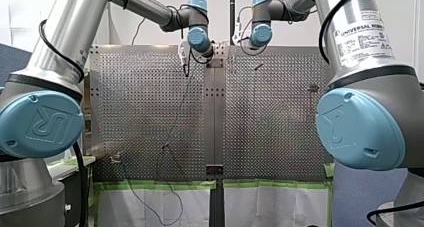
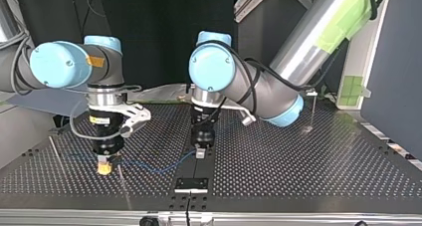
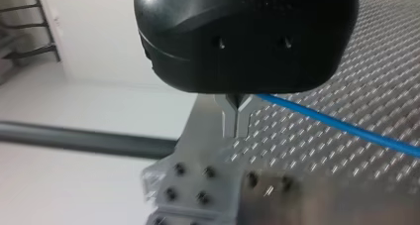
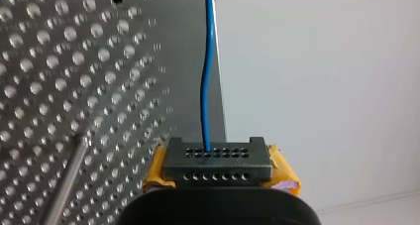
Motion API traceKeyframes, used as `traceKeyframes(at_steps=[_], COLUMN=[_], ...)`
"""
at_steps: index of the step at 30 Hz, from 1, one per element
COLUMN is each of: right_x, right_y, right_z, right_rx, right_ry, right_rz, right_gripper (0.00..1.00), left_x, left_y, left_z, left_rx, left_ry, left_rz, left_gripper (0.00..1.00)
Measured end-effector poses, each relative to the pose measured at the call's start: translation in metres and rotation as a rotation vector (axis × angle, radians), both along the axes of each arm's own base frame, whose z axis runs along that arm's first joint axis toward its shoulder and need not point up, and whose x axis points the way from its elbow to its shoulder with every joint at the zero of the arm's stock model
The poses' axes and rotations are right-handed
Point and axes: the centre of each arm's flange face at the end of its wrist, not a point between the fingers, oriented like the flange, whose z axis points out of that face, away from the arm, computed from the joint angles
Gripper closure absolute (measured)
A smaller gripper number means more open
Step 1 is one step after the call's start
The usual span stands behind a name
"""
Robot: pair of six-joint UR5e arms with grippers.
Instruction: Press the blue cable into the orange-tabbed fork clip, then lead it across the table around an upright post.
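Top view: my right pincer (image 2: 104,167), yellow-padded, stands low over the perforated counter (image 2: 308,166), and my left pincer (image 2: 200,151) is at the middle seam. Both are clamped on the blue cable (image 2: 154,170), which sags along the counter between them. A thin metal rod (image 2: 54,151) stands beside my right pincer.

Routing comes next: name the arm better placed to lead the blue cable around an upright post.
Right, probably: my right gripper holds the blue cable with an upright post close beside it.
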Motion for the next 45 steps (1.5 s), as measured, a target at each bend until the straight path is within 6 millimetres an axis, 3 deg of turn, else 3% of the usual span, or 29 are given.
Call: traceKeyframes(at_steps=[9, 14, 31, 45], right_x=[-0.036, -0.057, -0.081, -0.101], right_y=[-0.024, -0.037, -0.052, -0.064], right_z=[-0.001, -0.001, -0.002, -0.002], right_rx=[0.021, 0.028, 0.029, 0.033], right_ry=[0.01, 0.016, 0.017, 0.017], right_rz=[-0.067, -0.105, -0.147, -0.183], right_gripper=[1.0, 1.0, 1.0, 1.0], left_x=[-0.003, -0.001, 0.003, 0.034], left_y=[-0.04, -0.055, -0.101, -0.128], left_z=[-0.018, -0.016, -0.046, -0.078], left_rx=[0.041, 0.024, 0.055, -0.001], left_ry=[0.049, 0.039, 0.113, 0.142], left_rz=[-0.039, -0.057, -0.108, -0.132], left_gripper=[1.0, 1.0, 1.0, 1.0])
